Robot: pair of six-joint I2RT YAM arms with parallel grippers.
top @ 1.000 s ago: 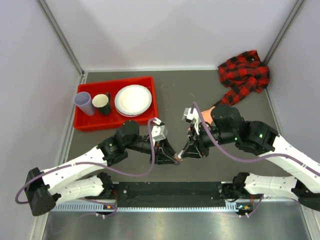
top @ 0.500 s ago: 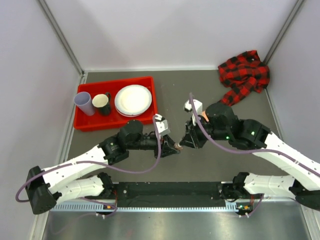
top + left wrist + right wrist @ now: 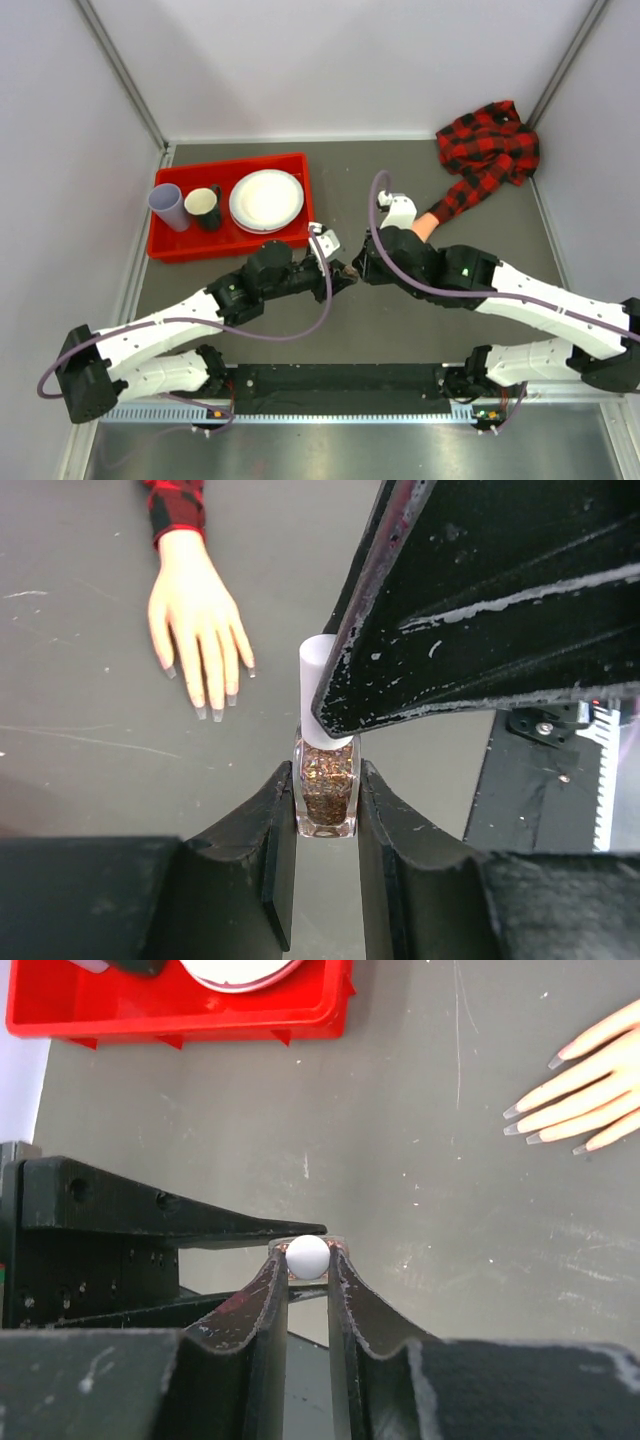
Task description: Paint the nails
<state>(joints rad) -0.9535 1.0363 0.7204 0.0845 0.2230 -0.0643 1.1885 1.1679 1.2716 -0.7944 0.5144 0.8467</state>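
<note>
White arms (image 3: 150,338) with black joints, purple cables (image 3: 371,205), and black, apparently scuffed end effectors (image 3: 323,780).

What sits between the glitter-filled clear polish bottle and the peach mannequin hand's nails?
Nothing: in the left wrist view, bare grey table separates the polish bottle from the nails.

Right claw (image 3: 307,1272) at bottom centre, both fingers (image 3: 262,1305) pinched tight on a white round cap (image 3: 307,1256); the bottle under it is partly hidden. Left claw (image 3: 300,1262) comes in from the left, black, its upper finger tip just beside the cap. Grey scratched bench (image 3: 430,1250). Mannequin hand (image 3: 585,1090) at the right edge, five fingers showing, pointing left, nails (image 3: 513,1112) pale grey. Red tray (image 3: 180,1018) at top left, well apart from the cap, white plate (image 3: 240,968) in it, cut off by the frame.
</note>
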